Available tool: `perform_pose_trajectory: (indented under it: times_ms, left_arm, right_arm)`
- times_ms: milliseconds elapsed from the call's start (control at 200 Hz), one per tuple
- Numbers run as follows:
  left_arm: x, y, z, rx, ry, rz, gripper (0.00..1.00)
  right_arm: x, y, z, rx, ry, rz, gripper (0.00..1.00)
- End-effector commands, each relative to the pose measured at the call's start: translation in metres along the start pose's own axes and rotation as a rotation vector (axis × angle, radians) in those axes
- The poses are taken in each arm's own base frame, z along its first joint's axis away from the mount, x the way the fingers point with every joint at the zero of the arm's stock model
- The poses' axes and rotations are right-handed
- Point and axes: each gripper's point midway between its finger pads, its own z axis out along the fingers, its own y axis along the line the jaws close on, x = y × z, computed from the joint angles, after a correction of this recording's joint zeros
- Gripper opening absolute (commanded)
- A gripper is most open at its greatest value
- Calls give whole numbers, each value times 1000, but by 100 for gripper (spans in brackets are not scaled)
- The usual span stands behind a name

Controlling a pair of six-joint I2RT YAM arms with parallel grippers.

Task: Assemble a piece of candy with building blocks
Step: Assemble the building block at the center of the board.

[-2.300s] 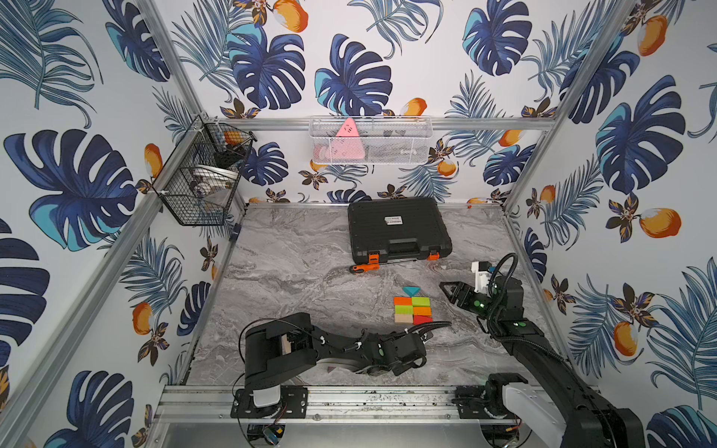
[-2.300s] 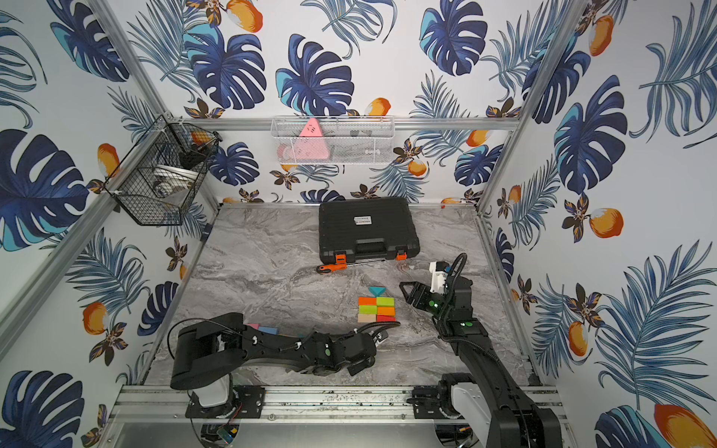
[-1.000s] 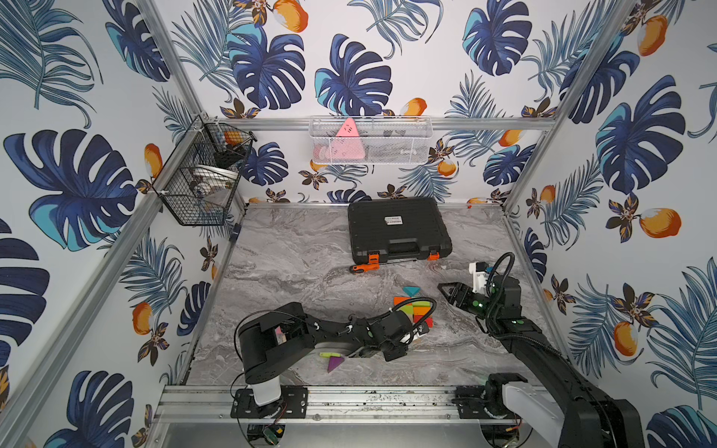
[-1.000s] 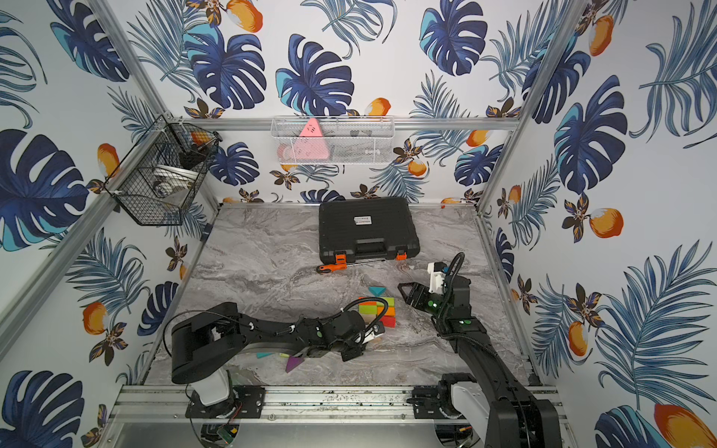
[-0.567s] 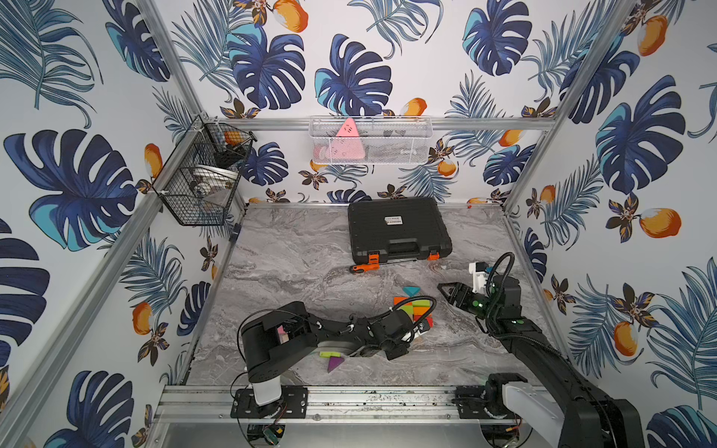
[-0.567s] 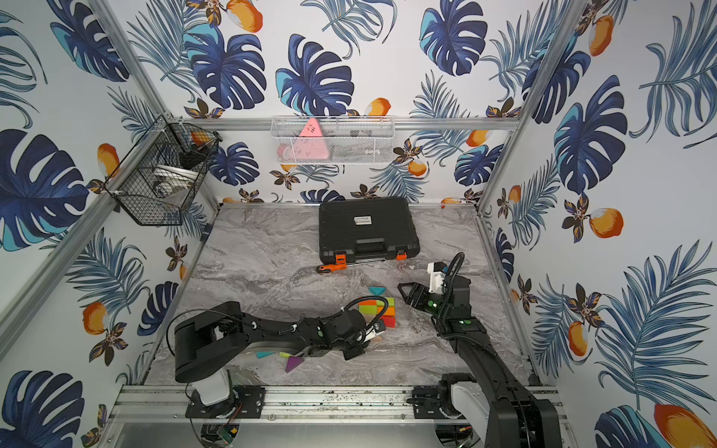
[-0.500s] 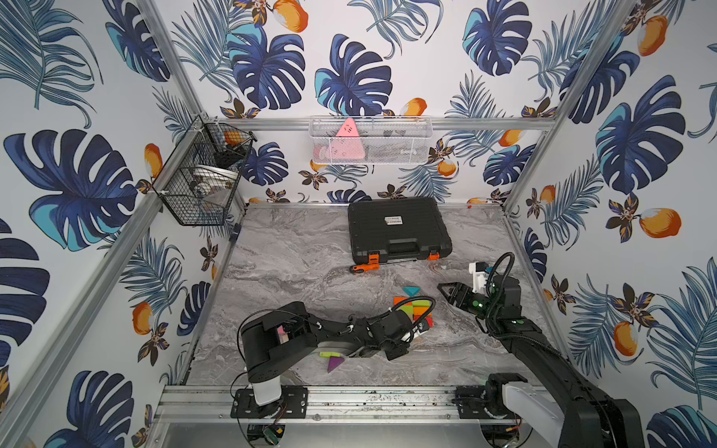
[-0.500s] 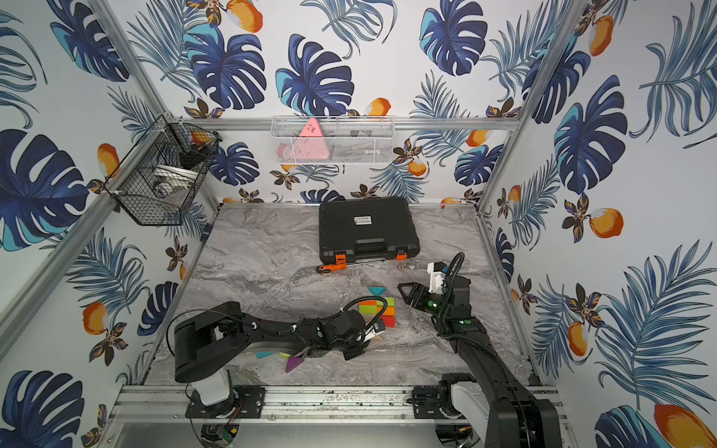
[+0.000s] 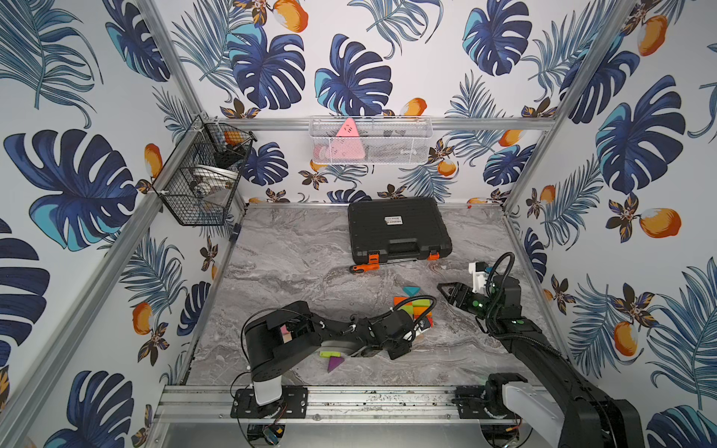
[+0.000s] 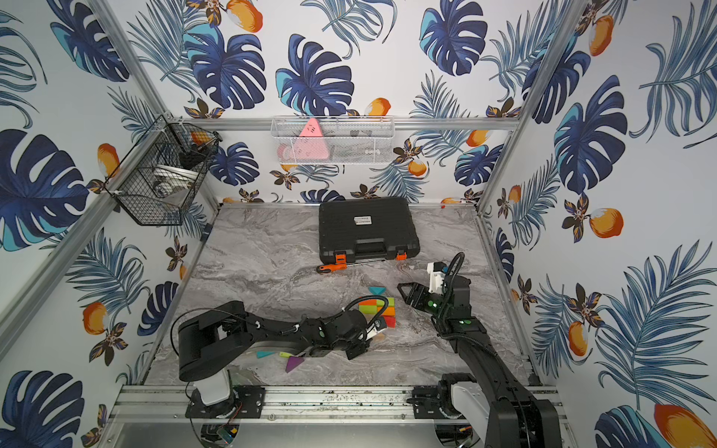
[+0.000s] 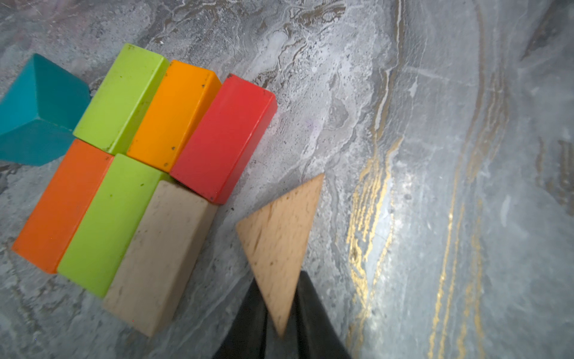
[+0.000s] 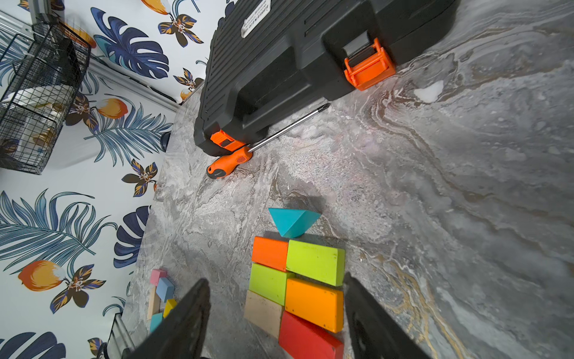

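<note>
Left wrist view: the left gripper [image 11: 281, 298] pinches a plain wooden triangle [image 11: 279, 236] at lower centre, just beside the six-block rectangle [image 11: 139, 174]. A teal triangle [image 11: 37, 108] touches the rectangle at upper left. In a top view the right gripper [image 9: 446, 293] stands open to the right of the blocks, with the screwdriver [image 9: 366, 267] and black tool case [image 9: 397, 229] above.
</note>
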Motion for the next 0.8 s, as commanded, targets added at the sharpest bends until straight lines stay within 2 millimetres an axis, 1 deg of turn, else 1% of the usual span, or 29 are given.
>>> perform_pose_trajectory:
  times_ms: [0,510,796]
  left_arm:
    - [23,0,1,-2,86,-4,21]
    - [23,7,-2,-43,77,-16,19]
    - [20,11,-5,-61,72,-6,27]
  right_arm:
    - [-6,6,0,-25,-19,-26,70]
    - [-5,7,0,-31,-15,-26,70]
    - [-4,7,1,-30,-9,-25,71]
